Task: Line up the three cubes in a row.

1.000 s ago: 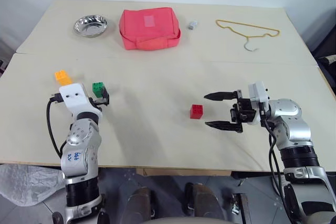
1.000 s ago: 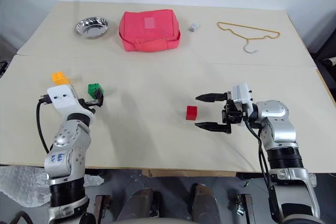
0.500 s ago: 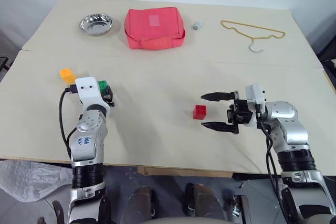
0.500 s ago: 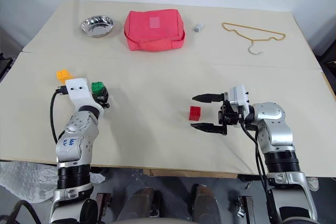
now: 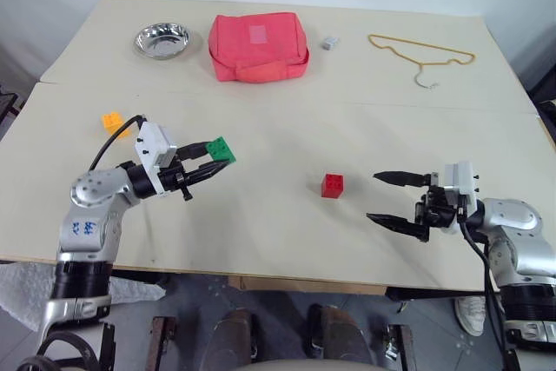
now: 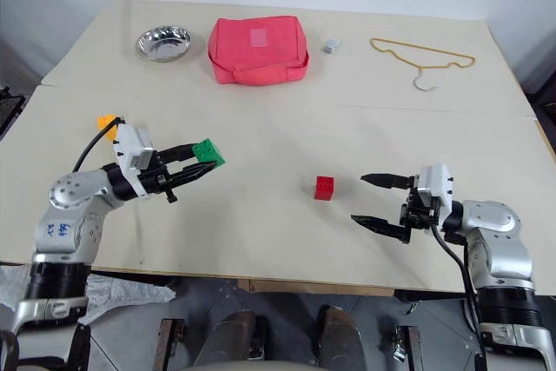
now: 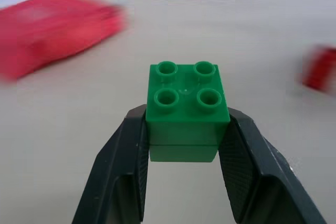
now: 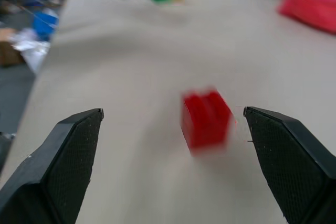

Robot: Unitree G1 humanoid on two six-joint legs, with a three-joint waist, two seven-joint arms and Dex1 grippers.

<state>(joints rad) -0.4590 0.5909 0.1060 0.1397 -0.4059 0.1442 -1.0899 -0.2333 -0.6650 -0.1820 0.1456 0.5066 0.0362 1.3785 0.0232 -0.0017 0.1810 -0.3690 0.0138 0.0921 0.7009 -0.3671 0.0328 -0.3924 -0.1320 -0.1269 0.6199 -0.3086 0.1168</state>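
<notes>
The steel bowl at the table's far left holds nothing I can see. The left gripper pinches the green cube, now lifted and swung inward from beside the orange cube. The right gripper, spread wide and pointing left, has drawn back from the red cube lying mid-table.

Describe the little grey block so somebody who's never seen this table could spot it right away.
Find the big pink-red pouch at the far side of the table. The grey block lies just beside it, between the pouch and the yellow wire hanger. It is the smallest and the one grey block; the studded cubes are brightly coloured.
</notes>
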